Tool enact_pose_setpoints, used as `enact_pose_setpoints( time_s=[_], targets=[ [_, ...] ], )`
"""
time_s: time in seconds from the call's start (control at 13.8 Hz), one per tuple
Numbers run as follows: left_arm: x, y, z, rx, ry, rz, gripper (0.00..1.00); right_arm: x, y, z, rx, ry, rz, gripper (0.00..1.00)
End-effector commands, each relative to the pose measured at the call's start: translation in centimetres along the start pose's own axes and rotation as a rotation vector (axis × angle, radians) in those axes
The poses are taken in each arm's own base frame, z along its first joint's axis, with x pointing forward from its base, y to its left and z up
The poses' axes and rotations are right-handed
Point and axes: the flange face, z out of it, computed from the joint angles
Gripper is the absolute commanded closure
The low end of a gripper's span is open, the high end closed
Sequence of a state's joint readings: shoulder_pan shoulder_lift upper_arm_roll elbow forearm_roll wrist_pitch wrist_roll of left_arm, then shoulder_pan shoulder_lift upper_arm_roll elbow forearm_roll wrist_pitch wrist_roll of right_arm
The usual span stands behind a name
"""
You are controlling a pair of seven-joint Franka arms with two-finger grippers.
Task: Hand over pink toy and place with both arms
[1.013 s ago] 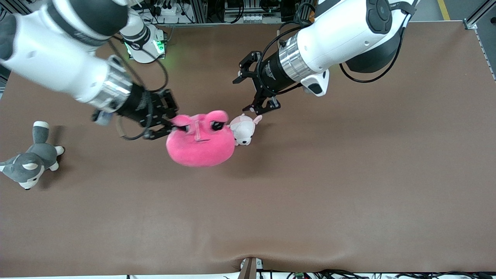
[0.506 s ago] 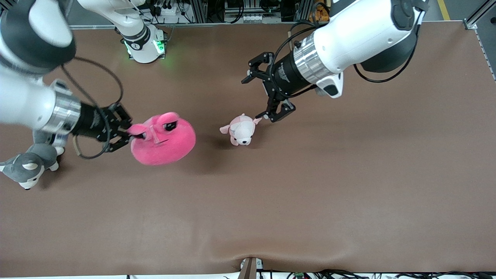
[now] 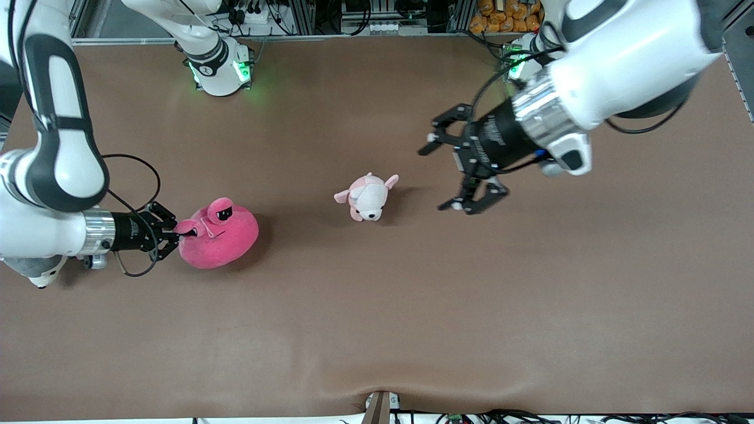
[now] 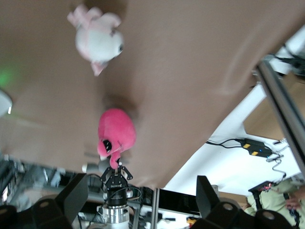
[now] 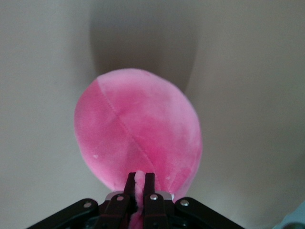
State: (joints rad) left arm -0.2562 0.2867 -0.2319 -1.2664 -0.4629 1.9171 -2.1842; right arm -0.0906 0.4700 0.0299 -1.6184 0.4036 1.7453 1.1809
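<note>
While the round hot-pink plush toy (image 3: 221, 235) was at about nine o'clock of the brown table (image 3: 377, 330), toward the right arm's end, the right arm's black two-finger gripper (image 3: 177, 231) had its fingers pinched together on one of the toy's small floppy ears. The right wrist view showed the same hold from close by: the right gripper (image 5: 140, 183) was clamped on a thin pink flap, with the toy's rounded body (image 5: 138, 129) swelling out just past the fingertips. Whether the toy rested fully on the table or was slightly lifted could not be told.

The small pale pink-and-white puppy plush (image 3: 367, 197) lay near the table's centre, well apart from the hot-pink toy and toward the left arm's end from it. The left arm's black gripper (image 3: 453, 176) hung in the air at about two o'clock from the centre, over bare table just beside the puppy plush, its fingers spread wide apart and holding nothing. From the left wrist view, the puppy plush (image 4: 97, 40) showed on the table, and the hot-pink toy (image 4: 116, 133) showed too, with the right gripper (image 4: 113, 169) gripping the toy's ear.

A grey-and-white husky plush (image 3: 38, 277) was mostly hidden under the right arm at the nine o'clock edge.
</note>
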Motion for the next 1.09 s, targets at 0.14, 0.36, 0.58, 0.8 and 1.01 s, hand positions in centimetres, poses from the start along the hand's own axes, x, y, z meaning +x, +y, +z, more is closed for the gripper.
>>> enact_pose_setpoints(
  time_s=[0.14, 0.36, 0.58, 0.8, 1.01],
  targets=[
    [3.3, -1.1, -3.1, 0.033, 0.297, 0.471, 0.00, 7.6, 3.2, 0.6, 0.014, -0.026, -0.058, 1.00],
    [8.4, 0.4, -6.4, 0.181, 0.430, 0.787, 0.00, 9.4, 3.7, -0.1, 0.025, -0.035, -0.036, 0.32],
    [14.1, 1.9, -10.8, 0.332, 0.452, 1.020, 0.00, 7.3, 2.9, -5.8, 0.049, -0.051, -0.093, 0.00],
    [16.8, 1.7, -13.8, 0.418, 0.479, 1.188, 0.00, 1.3, 2.0, -12.8, 0.087, -0.059, -0.200, 0.00],
    [19.7, 0.4, -15.9, 0.512, 0.525, 1.415, 0.00, -7.7, 1.3, -18.8, 0.149, -0.002, -0.370, 0.00]
  ],
)
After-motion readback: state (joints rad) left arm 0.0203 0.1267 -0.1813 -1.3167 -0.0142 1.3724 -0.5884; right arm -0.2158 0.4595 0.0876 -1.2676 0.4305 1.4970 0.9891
